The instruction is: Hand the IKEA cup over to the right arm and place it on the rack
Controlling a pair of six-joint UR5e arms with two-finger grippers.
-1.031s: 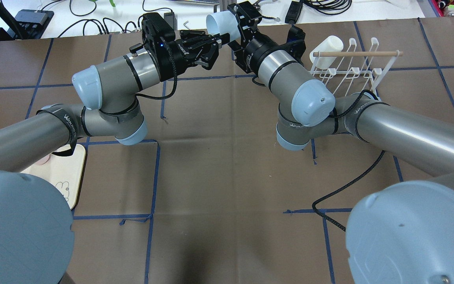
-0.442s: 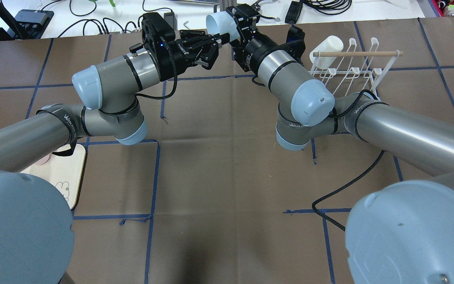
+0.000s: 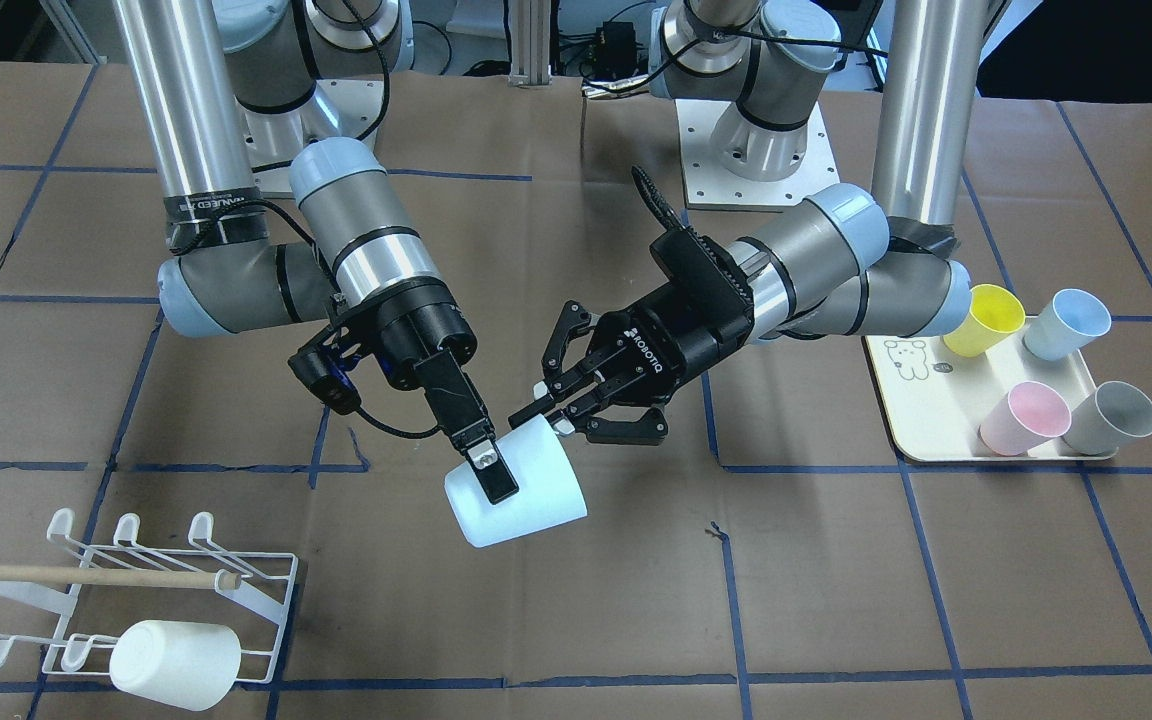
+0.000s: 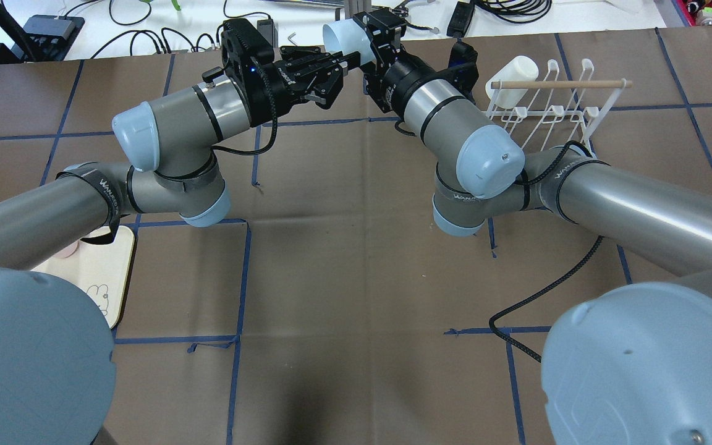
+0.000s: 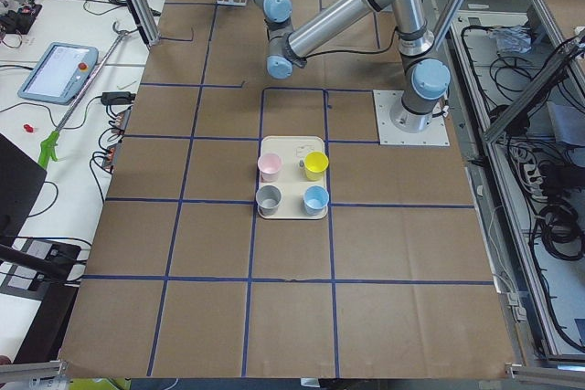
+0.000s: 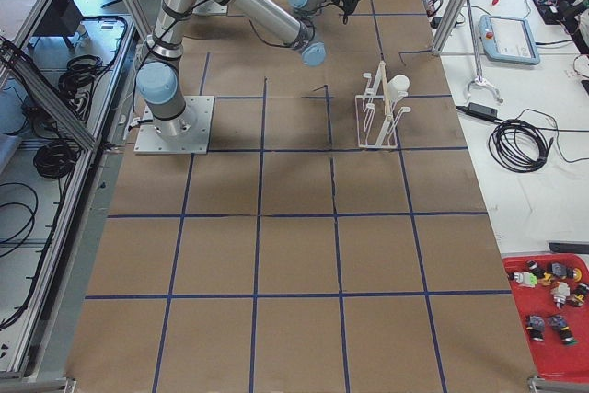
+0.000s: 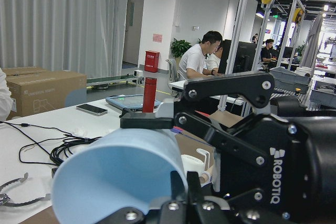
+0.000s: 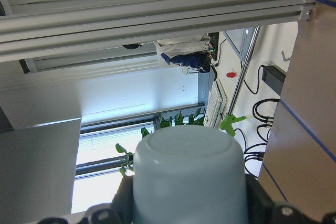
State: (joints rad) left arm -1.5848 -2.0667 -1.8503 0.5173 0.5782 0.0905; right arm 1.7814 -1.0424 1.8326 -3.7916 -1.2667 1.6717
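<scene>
The pale blue cup hangs above the table's middle, tilted on its side. My right gripper has just closed on it, one finger down its near wall; the cup's base fills the right wrist view. My left gripper is nearly shut, with its fingertips at the cup's rim. In the left wrist view the cup's rim lies between its nearly closed fingers. In the overhead view the cup sits in the right gripper, with the left gripper still on its rim. The white wire rack stands at the table's near left in the front-facing view.
A white cup lies on the rack's near prongs, under the wooden dowel. A cream tray on my left side holds yellow, blue, pink and grey cups. The rack also shows in the overhead view. Cables lie beyond the far edge.
Both grippers and the cup have barely moved. The left has begun to open and the right has closed on the cup.
</scene>
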